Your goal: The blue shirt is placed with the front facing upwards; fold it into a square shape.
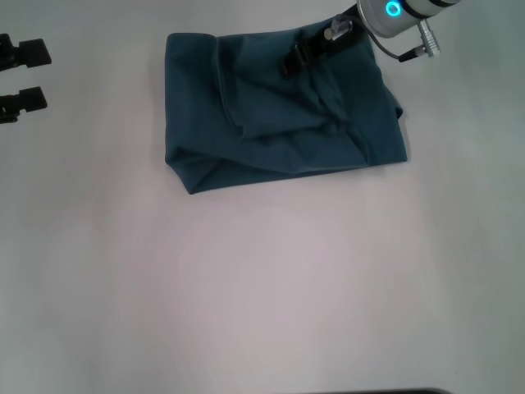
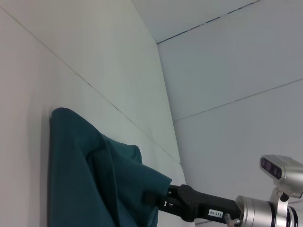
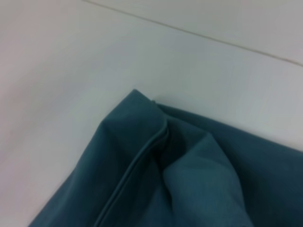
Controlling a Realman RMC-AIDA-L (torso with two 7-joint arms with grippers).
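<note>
The blue shirt (image 1: 279,123) lies as a rumpled, roughly rectangular bundle at the far middle of the table, with a folded layer lying over its upper part. My right gripper (image 1: 294,59) reaches in from the far right and is shut on the shirt's far edge. In the left wrist view that same right gripper (image 2: 152,197) holds a raised peak of the shirt (image 2: 94,179). The right wrist view shows a hemmed corner of the shirt (image 3: 189,179) close up. My left gripper (image 1: 23,76) is parked at the far left edge, open and away from the shirt.
The white table (image 1: 262,287) stretches bare in front of the shirt and to both sides. The right arm's silver wrist (image 1: 394,16) hangs over the shirt's far right corner.
</note>
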